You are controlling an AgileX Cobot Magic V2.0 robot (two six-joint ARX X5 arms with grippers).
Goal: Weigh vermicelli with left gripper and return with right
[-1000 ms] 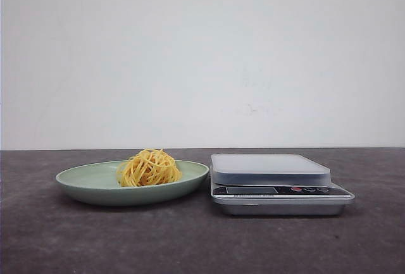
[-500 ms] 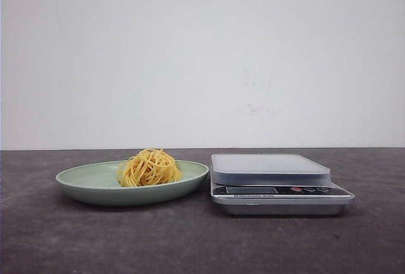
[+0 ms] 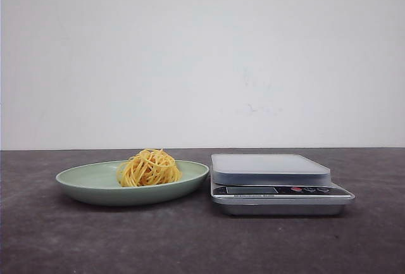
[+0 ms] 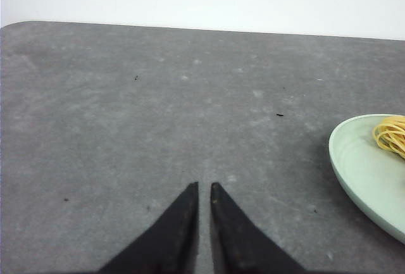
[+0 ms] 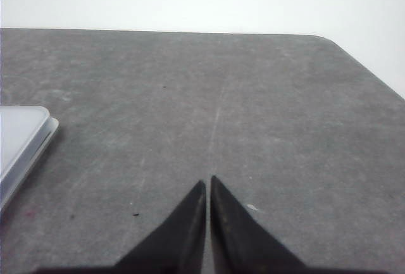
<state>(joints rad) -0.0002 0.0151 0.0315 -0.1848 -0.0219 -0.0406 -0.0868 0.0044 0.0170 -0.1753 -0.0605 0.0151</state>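
Observation:
The vermicelli [image 3: 149,168], a round nest of yellow strands, lies in the pale green plate [image 3: 88,182] on the dark table, left of the silver kitchen scale [image 3: 278,179]. In the left wrist view my left gripper [image 4: 204,186] is shut and empty above bare table, with the plate's rim [image 4: 354,166] and a bit of vermicelli [image 4: 391,135] off to one side. In the right wrist view my right gripper [image 5: 207,182] is shut and empty above bare table, with the scale's corner [image 5: 22,138] at the frame's edge. Neither gripper shows in the front view.
A white wall stands behind the table. The table's far edge and a rounded corner [image 5: 329,40] show in the right wrist view.

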